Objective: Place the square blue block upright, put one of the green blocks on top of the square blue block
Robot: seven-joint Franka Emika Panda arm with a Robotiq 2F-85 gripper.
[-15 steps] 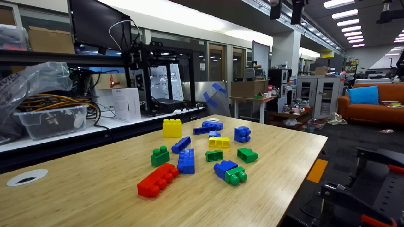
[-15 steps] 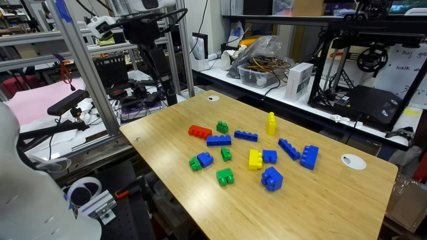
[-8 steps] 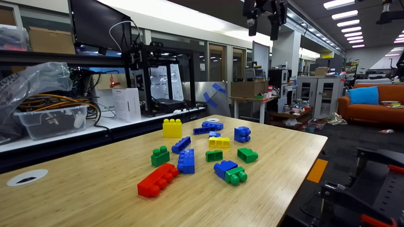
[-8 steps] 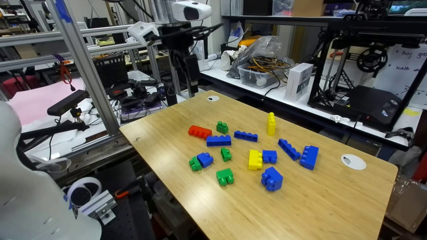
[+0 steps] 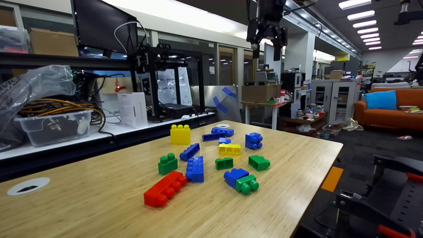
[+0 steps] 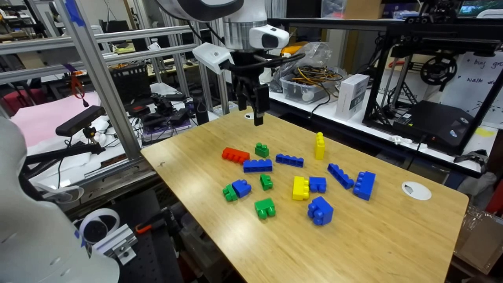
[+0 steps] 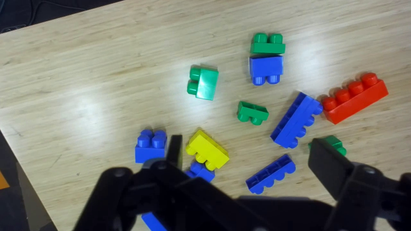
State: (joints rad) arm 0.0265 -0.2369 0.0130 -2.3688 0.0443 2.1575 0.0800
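Upper right in an exterior view, above the desk (image 5: 105,188): your fingers (image 5: 277,53), spread apart.
Square blue block (image 5: 252,141): right of centre, slightly low, on its side, studs facing right.
Small green block (image 5: 224,164): below centre, on its side.

Plain Primaries on Tan Wood Grain

The surface (image 6: 373,236) is pale tan, streaked with fine wood grain. The square blue block (image 6: 323,210) is deep blue throughout, and the long bricks (image 7: 297,123) are blue as well. The green block (image 7: 253,113) and the chunkier green brick (image 7: 207,84) are both mid green, while a touching pair mixes two hues — one blue brick (image 7: 267,66), one green brick (image 7: 268,48). The four-stud brick (image 7: 356,102) is solid red; a three-stud brick (image 7: 208,149) and the upright brick (image 5: 180,136) are bright yellow. The claw (image 5: 266,57) is black, the robot arm (image 6: 43,224) mostly white. The sofa (image 5: 408,99) is orange — its cushion (image 5: 380,99) sky blue.
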